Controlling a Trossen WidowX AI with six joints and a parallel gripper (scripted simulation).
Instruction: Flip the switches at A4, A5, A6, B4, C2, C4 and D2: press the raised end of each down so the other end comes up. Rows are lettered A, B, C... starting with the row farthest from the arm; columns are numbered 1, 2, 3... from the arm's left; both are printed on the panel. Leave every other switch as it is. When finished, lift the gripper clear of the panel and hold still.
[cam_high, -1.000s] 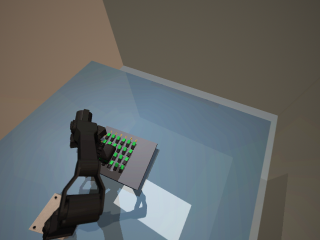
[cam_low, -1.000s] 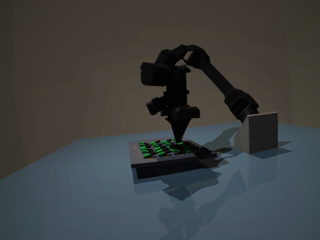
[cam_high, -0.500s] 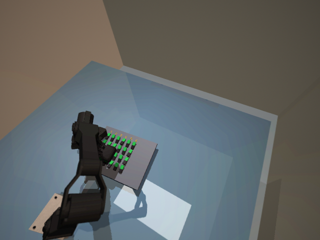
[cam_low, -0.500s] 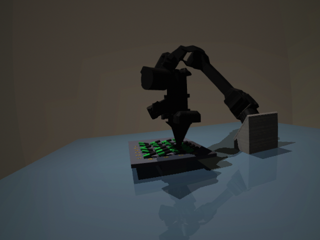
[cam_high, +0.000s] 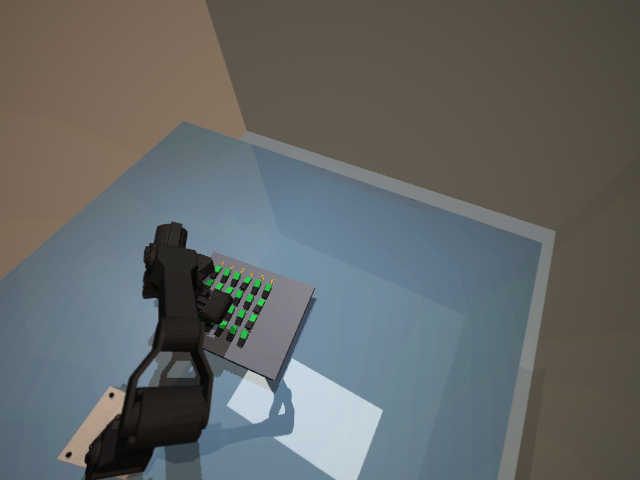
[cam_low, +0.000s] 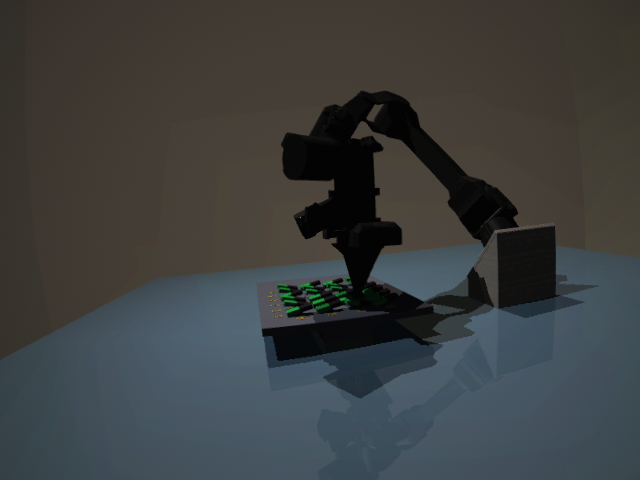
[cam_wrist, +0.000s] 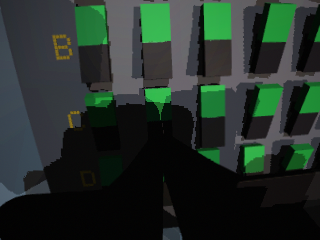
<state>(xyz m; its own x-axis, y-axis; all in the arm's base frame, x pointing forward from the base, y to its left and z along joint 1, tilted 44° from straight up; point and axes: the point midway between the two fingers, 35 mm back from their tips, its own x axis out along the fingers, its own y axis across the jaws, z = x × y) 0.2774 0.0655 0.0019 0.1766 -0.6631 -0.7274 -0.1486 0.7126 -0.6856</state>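
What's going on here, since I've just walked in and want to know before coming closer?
A WidowX arm is working on a panel of green-and-black rocker switches, holding nothing. Its closed jaws point down, with the tips low by the second switch of row C. I can't tell whether that switch has flipped.

Green-and-black rocker switches (cam_high: 249, 298) (cam_low: 293, 311) (cam_wrist: 156, 40) stand tilted in lettered rows on a flat grey panel (cam_high: 289, 320) (cam_low: 268, 320) (cam_wrist: 122, 60).
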